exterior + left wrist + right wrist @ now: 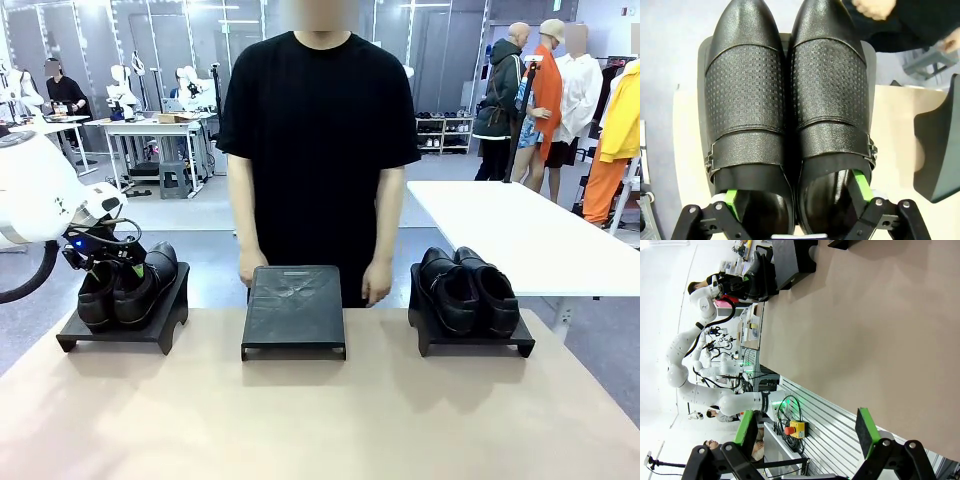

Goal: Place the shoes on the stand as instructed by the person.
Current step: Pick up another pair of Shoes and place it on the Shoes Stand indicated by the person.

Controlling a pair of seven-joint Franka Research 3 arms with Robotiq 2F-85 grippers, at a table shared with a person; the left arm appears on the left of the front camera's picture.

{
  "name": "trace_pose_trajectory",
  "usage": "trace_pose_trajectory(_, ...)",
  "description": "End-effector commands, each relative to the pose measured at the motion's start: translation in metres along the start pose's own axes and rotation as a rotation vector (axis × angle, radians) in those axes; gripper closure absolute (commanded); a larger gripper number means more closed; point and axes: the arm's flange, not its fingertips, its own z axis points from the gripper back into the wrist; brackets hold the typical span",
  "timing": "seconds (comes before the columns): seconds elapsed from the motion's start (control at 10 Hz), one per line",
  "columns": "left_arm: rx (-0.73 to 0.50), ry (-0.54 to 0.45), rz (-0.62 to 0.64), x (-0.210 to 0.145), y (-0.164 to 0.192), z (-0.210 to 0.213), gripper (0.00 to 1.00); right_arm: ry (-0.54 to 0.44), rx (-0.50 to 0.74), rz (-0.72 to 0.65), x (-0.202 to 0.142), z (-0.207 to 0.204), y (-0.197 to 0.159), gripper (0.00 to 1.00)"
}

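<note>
Nothing sits on the middle stand [293, 310] yet: the left gripper [799, 192], fingers apart, straddles the buckled shoes [790, 115] at frame left, while the right gripper [807, 432] hangs open.

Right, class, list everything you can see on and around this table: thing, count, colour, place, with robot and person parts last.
Buckle-strap shoes: one pair, glossy black, on the left stand, the left claw's fingers inside their openings.
Plain dress shoes: one pair, black, on the right stand.
Stands: three, black; left stand, middle stand bare, right stand.
Table: one, tan, under all stands.
White table: one, behind right.
Left claw: open, green pads, at the buckle-strap shoes.
Right claw: open, off the table's edge.
Person: black T-shirt, hands beside the middle stand.
</note>
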Motion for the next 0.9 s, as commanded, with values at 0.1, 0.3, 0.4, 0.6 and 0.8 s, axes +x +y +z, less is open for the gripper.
trace_pose_trajectory(0.1, 0.003, -0.002, 0.002, 0.0, 0.003, -0.002, 0.0, -0.011, 0.015, 0.01, 0.0, 0.001, 0.002, 0.0)
trace_pose_trajectory(0.3, -0.011, 0.012, -0.001, -0.007, -0.005, 0.037, 0.0, -0.011, 0.015, 0.01, 0.0, 0.001, 0.002, 0.0)
trace_pose_trajectory(0.4, -0.057, 0.065, 0.016, -0.021, 0.005, 0.064, 0.0, -0.011, 0.015, 0.01, 0.0, 0.001, 0.002, 0.0)
trace_pose_trajectory(0.6, -0.186, 0.171, 0.014, -0.052, 0.038, 0.103, 0.0, -0.011, 0.015, 0.01, 0.0, 0.001, 0.002, 0.0)
trace_pose_trajectory(0.8, -0.388, 0.268, 0.013, -0.078, 0.075, 0.137, 0.0, -0.011, 0.015, 0.01, 0.0, 0.001, 0.002, 0.0)
